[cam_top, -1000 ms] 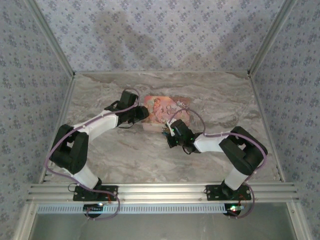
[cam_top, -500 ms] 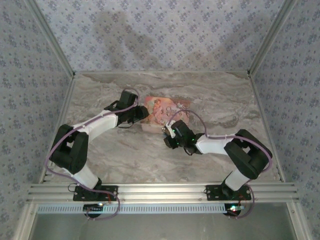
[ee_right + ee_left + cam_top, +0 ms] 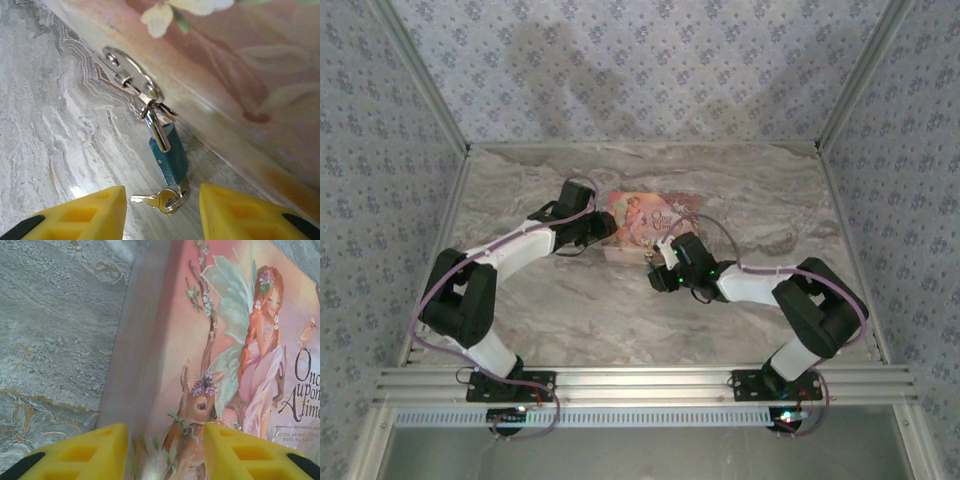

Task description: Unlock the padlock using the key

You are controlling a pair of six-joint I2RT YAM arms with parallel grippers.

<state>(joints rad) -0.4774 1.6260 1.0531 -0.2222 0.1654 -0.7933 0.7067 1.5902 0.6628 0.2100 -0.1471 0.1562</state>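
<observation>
Right wrist, padlock [image 3: 168,157] and key [image 3: 159,200] lying between parted right jaws, ungripped

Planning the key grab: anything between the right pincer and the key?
Nothing visible. The key lies on the table between the fingers of the open right pincer, next to the bottom end of the padlock.

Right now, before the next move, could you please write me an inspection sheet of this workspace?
Surface: grey marble-pattern tabletop, no spills seen.
Job's things: small blue padlock hooked on the metal clasp of the pink picture-printed box; small metal key lies at its base.
Clutter: nothing seen.
Hands: left hand open, astride the box's edge; right hand open, facing padlock and key.
Cables: purple cables along both arms.
Surroundings: floral-patterned walls, aluminium frame.
</observation>
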